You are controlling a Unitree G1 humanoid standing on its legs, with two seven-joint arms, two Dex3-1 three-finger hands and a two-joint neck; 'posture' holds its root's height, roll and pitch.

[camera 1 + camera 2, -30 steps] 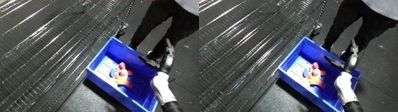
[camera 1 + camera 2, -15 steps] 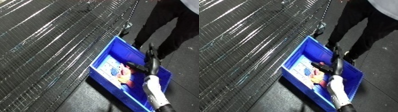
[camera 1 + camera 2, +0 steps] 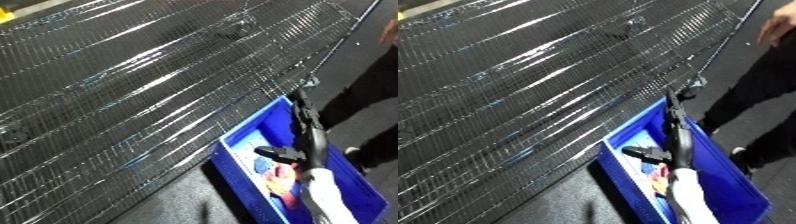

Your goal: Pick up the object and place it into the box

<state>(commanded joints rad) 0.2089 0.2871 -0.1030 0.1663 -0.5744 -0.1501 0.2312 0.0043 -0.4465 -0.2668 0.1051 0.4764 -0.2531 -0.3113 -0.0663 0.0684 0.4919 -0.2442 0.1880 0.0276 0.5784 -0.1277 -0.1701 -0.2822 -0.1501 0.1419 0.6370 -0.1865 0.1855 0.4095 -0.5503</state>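
A: Broadly, what is laid out, from the biggest thing down?

B: A wide silver wire-mesh rack [image 3: 133, 85] fills most of the view. Just beside its lower edge a blue rectangular plastic bin [image 3: 233, 167] is set on the dark floor. Inside the bin a small pink and orange soft object [image 3: 282, 181] is seen lying on the bottom.

A: And the right robot hand [image 3: 298, 152]?

B: It is held over the bin, with straight black fingers [image 3: 675, 107] stretched past the far rim. Nothing is grasped; the object lies apart, below the palm. The left robot hand is not shown.

A: How should the step be finished well?

B: The placing looks done. The arm should be lifted straight up, so that neither rim nor object is caught.
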